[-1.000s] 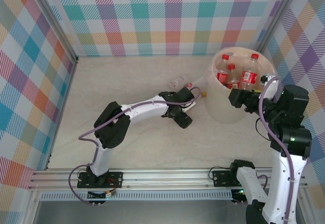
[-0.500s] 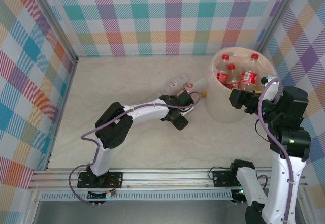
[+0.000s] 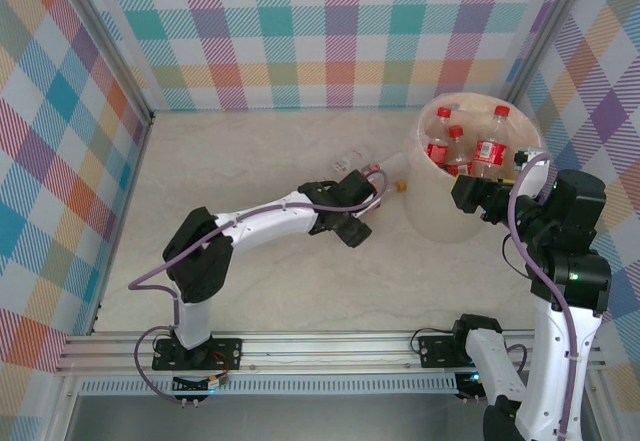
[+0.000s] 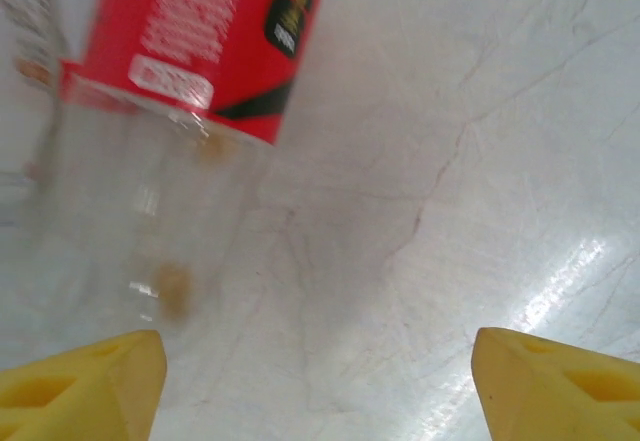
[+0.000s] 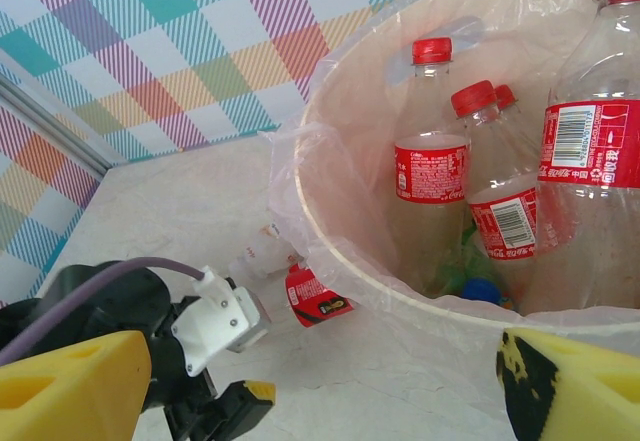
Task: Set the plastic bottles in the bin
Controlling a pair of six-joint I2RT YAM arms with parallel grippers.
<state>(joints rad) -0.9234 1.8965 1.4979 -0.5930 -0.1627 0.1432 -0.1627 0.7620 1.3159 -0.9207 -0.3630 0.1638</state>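
a pale marbled table (image 3: 230, 161) walled in by bright checked panels. at its far right stands the bin (image 3: 432, 216), lined with thin plastic and likely set there so both arms can reach it.

the left arm (image 3: 270, 219) is stretched far out toward the bin's left side, because the last bottles lie there. the right claw (image 5: 320, 401) hangs at the bin's near wall, looking in, spread wide and empty; it seems parked out of the way.

inside the bin, bottles (image 3: 490, 146) with red caps and labels stand upright, caps up, propped by the wall and by each other.

one loose bottle (image 3: 376, 175) with a red label lies on its side on the table, just left of the bin. its long axis runs roughly left to right, across the front of the claw. the end toward the bin bears the cap. a second bottle (image 3: 350, 159), clear and pale, lies just beyond it.

the left claw (image 4: 320, 401) is low over the table, fingers wide apart and gripping nothing. the loose bottle sits ahead of its left finger (image 4: 85, 381) rather than between the two, so i judge it needs to shift sideways before closing.
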